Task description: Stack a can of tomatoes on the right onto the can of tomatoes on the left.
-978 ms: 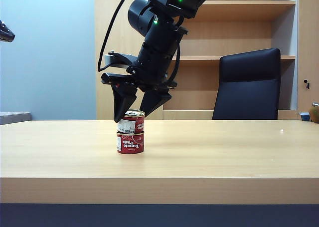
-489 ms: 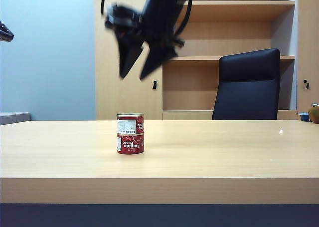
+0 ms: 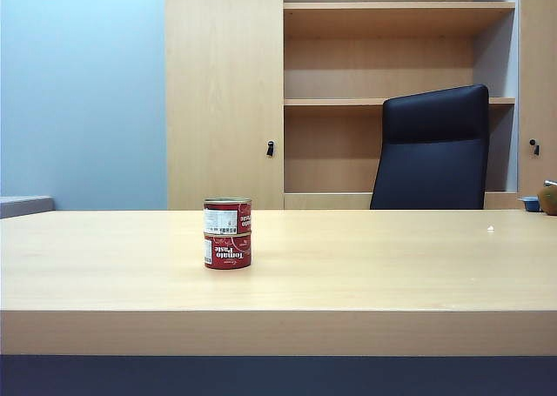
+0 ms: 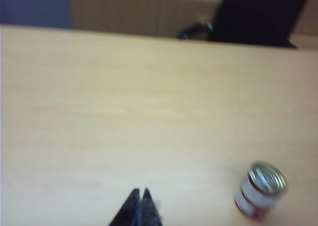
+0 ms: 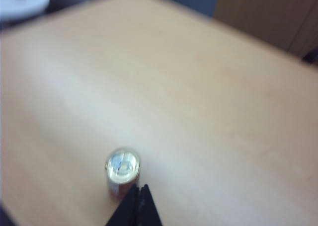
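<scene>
The top can (image 3: 227, 216) sits on the bottom can (image 3: 227, 250) on the table (image 3: 365, 265). Left gripper (image 4: 139, 195) and right gripper (image 5: 137, 191) hang above, jaws pinched together, empty. A chair (image 3: 432, 148) stands at 2 o'clock from the cans

stacked cans (image 3: 227, 233) alone on table (image 3: 365, 265)

1. Exterior view: bright, even, diffuse light; sharp focus throughout.
2. A soft, faint shadow sits under the stacked cans (image 3: 227, 233) on the table (image 3: 365, 265).
3. Both wrist views are blurred and soft.
4. No harsh glare anywhere.
</scene>
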Controlling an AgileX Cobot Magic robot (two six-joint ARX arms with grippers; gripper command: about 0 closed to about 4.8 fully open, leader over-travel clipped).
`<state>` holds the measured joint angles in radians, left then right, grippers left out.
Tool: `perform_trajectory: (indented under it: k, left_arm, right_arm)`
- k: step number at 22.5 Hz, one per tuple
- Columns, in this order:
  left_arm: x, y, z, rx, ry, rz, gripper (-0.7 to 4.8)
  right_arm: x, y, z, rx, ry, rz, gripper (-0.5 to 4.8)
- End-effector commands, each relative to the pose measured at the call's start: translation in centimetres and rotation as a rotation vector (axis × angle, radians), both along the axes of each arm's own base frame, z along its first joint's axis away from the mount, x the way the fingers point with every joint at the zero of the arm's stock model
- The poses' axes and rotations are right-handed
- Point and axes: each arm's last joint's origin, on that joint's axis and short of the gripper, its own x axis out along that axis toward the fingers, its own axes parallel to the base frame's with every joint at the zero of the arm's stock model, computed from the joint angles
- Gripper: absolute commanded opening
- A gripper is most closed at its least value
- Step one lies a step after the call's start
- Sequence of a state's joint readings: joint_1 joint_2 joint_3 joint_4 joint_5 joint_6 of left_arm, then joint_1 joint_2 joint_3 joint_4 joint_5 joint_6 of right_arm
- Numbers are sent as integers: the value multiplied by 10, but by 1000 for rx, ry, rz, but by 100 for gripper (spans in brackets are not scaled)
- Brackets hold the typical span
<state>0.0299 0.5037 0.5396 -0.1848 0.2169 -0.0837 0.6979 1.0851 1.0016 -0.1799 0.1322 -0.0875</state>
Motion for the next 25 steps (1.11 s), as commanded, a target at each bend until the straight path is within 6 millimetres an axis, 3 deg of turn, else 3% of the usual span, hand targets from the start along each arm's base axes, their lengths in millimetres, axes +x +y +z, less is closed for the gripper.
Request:
perform_trajectory:
  k: [1,7,10,13,20,25]
  left_arm:
    - [-6,1,4,6,-140,42,-1]
    - [-21,2,-21,7,-224,78,-1]
    - [-29,3,-31,-31,-255,105,-1]
    - [-39,3,-44,-38,-319,115,0]
    - [-38,3,-80,-76,-276,138,-1]
    - [-33,3,-99,-76,-226,142,-1]
  right_arm:
    - [-33,-30,1,191,-119,-89,-6]
    - [-109,-101,19,494,-324,-305,-5]
    - [-136,-126,23,535,-406,-353,-5]
    - [-158,-146,14,524,-415,-376,-6]
    - [-179,-163,6,583,-428,-340,-5]
    - [-179,-158,2,530,-389,-178,-5]
